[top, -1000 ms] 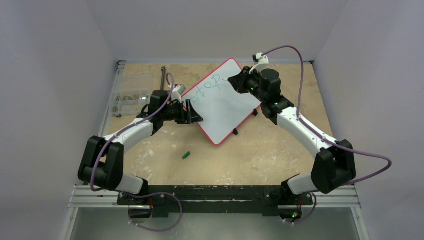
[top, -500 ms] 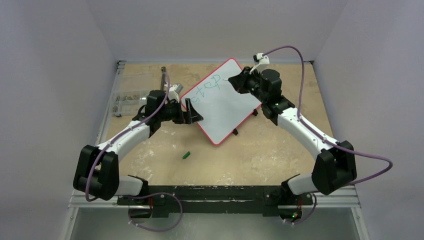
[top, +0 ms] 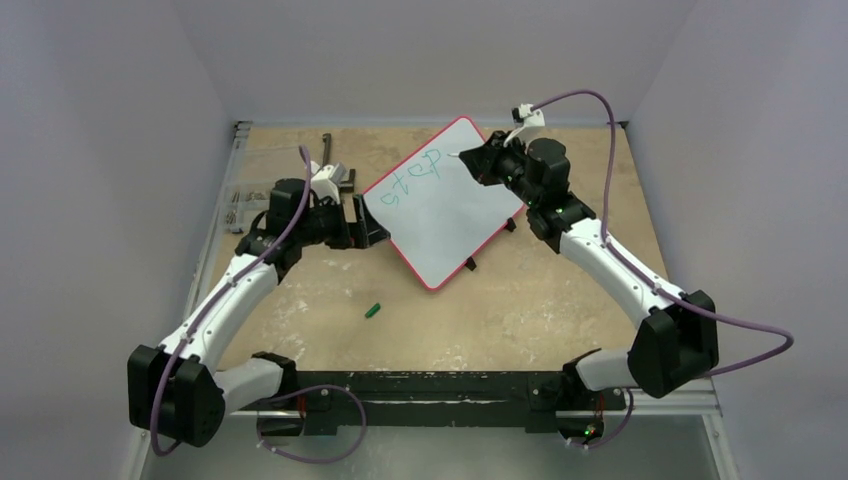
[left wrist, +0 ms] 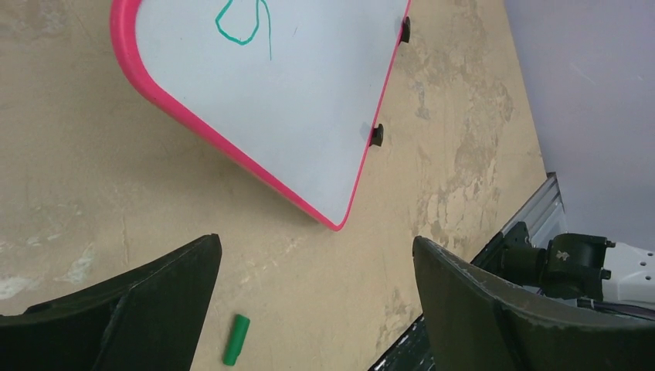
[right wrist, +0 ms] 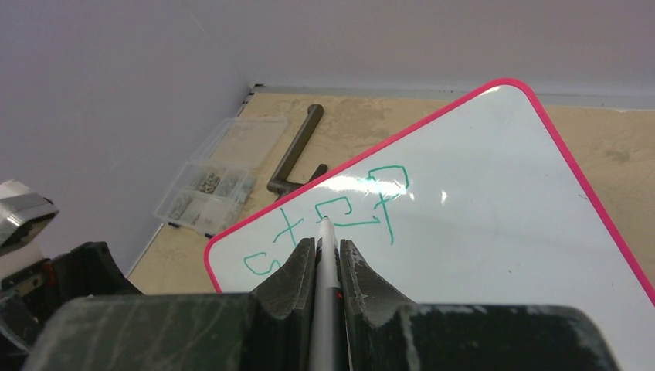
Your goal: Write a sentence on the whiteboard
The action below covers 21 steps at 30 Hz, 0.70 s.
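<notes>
The whiteboard [top: 445, 215] with its red rim lies tilted at the table's middle back. Of the sentence, only the green word "step" [top: 415, 172] shows near its upper left edge. My right gripper [top: 470, 160] is shut on a grey marker [right wrist: 327, 263] whose tip points at the word "step" [right wrist: 340, 212] on the whiteboard [right wrist: 494, 224]. I cannot tell whether the tip touches. My left gripper [top: 365, 222] stands open just left of the board, apart from it. In the left wrist view, the left gripper [left wrist: 317, 243] has nothing between its fingers, and the whiteboard [left wrist: 301, 100] lies beyond them.
A green marker cap [top: 373, 310] lies loose on the table in front of the board; the cap [left wrist: 236, 339] is not near my left finger. A clear parts box [right wrist: 212, 185] and a dark metal handle [right wrist: 297, 151] sit at the back left. Walls close in on three sides.
My left gripper has opened wide and drawn back to the left, off the whiteboard's left edge. The right gripper with the marker has barely shifted.
</notes>
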Motion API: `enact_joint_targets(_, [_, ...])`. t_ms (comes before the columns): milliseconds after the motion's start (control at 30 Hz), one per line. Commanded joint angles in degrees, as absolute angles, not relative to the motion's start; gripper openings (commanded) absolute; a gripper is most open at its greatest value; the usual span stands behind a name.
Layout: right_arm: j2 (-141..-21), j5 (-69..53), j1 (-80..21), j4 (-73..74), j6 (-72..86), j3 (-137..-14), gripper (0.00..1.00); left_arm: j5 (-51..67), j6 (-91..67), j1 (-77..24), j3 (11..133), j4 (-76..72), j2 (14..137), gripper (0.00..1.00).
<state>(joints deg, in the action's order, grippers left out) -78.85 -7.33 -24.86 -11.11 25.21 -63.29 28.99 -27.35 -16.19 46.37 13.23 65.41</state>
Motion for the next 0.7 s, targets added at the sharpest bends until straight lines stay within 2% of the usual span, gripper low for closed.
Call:
enact_joint_targets(0, [-76.79,-8.19,-25.0,-12.13,23.29,-64.64,0.0,28.63,-22.81,-14.63,57.87,24.13,64.93,0.93])
enact_joint_targets(367, [-72.78,-12.42,-25.0,-14.52,22.57,-58.77,0.0,38.81,-12.3,-10.9,88.51,39.74,85.52,0.72])
enact_joint_targets(667, [-69.07,-14.36,-25.05,-13.48,23.75,-55.33,0.0,47.96,-9.6,-7.55,100.95,41.7,101.53,0.55])
